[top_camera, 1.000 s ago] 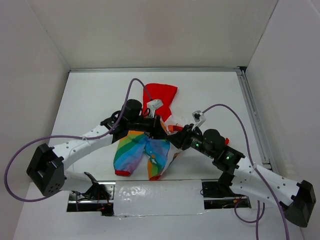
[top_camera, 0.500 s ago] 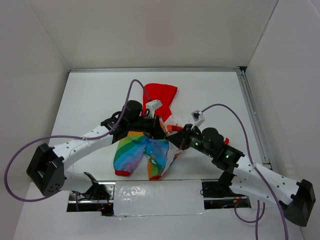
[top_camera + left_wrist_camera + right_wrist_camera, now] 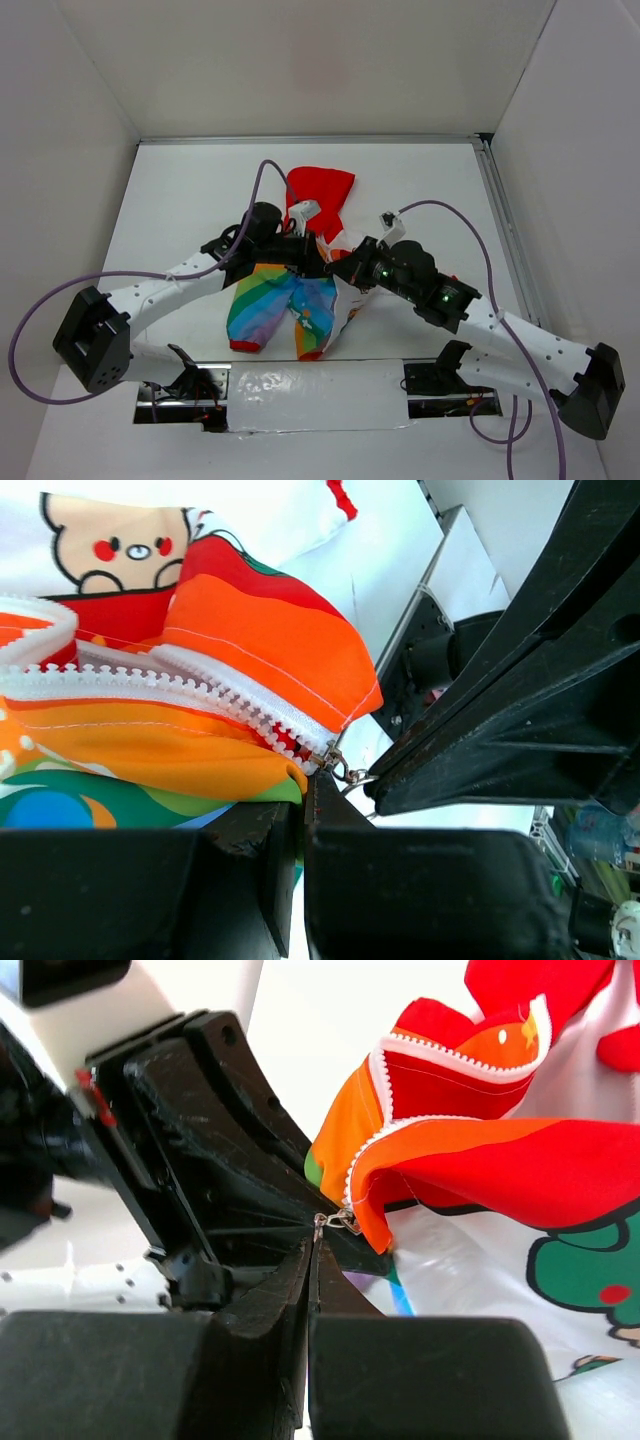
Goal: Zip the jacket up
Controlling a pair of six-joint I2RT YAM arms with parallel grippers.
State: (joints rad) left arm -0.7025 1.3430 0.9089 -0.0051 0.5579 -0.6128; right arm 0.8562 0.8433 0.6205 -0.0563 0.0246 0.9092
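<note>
The jacket (image 3: 285,295) lies mid-table, its rainbow sleeves toward me and its red hood (image 3: 322,188) at the far side. My left gripper (image 3: 319,264) is shut on the jacket's rainbow hem just below the zipper; in the left wrist view (image 3: 303,805) the fabric is pinched between the jaws. The white zipper teeth (image 3: 150,675) run up to the metal slider (image 3: 335,761). My right gripper (image 3: 344,272) meets the left one. In the right wrist view (image 3: 313,1242) it is shut on the small metal zipper pull (image 3: 322,1222), beside the orange jacket edge (image 3: 400,1160).
A taped strip (image 3: 315,385) and the arm mounts run along the near edge. White walls enclose the table, with a metal rail (image 3: 505,230) on the right. Purple cables (image 3: 455,215) arc over both arms. The left gripper's black body (image 3: 210,1150) fills the right wrist view's left side.
My right arm has shifted up and to the left, bringing its gripper closer against the left gripper. The left arm and the jacket's sleeves have barely moved.
</note>
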